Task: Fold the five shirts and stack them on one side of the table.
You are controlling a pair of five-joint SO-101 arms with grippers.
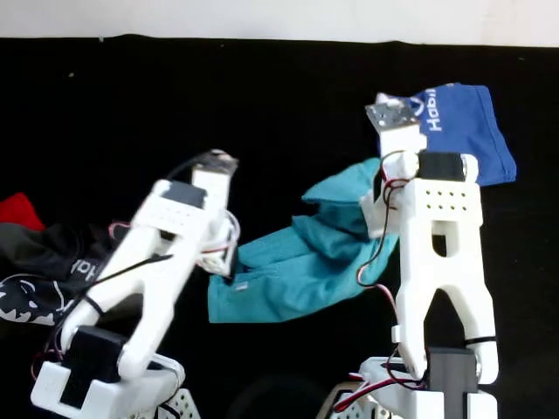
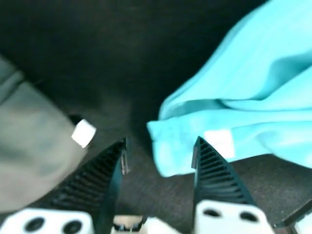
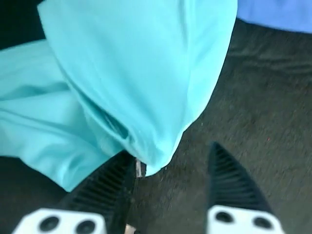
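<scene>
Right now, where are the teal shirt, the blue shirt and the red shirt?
teal shirt (image 1: 284, 272), high view, middle of the crumpled cloth
blue shirt (image 1: 476, 127), high view, plain part beside the print
red shirt (image 1: 16, 211), high view, the corner peeking out

A crumpled shirt (image 1: 288, 266) lay between the left fingers (image 2: 213, 171) and the right fingers (image 3: 229, 185); a folded shirt (image 1: 472, 131) lay beyond the right fingers.
</scene>
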